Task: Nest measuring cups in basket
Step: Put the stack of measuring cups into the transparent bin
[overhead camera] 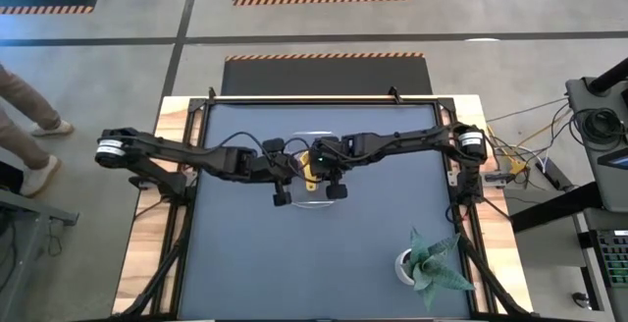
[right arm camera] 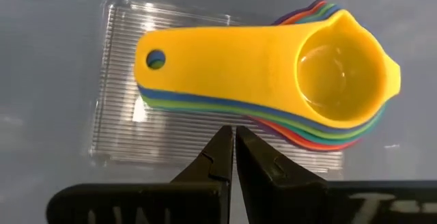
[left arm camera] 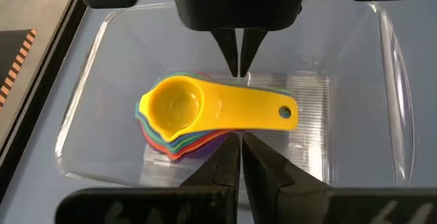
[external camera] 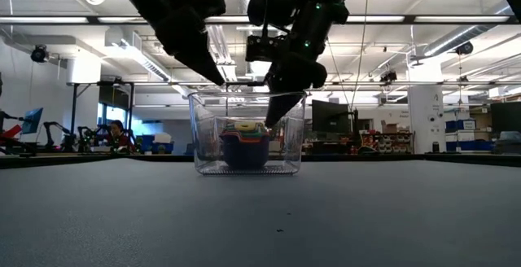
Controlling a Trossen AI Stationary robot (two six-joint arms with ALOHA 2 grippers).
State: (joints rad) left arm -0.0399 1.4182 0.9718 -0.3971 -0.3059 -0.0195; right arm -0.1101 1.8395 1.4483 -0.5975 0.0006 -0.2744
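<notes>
Yellow-topped stack of nested plastic measuring cups [left arm camera: 205, 115]: inside clear rectangular plastic basket [left arm camera: 389, 101], mid dark tabletop [overhead camera: 324, 253] | left pincer [left arm camera: 235, 157]: pressed together, empty, above stack | right pincer [right arm camera: 229, 150]: same, beside it

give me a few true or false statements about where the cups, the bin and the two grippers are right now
1. The coloured plastic measuring cups sit nested in one stack, the yellow cup on top. True.
2. The stack lies on the table beside the clear rectangular plastic basket. False: it rests inside the basket.
3. The left gripper is shut and holds nothing. True.
4. The right gripper clamps the yellow handle. False: it is shut, empty, above the stack.
5. The white pot with a green spiky plant stands inside the basket. False: it stands apart, at the table's corner.
</notes>
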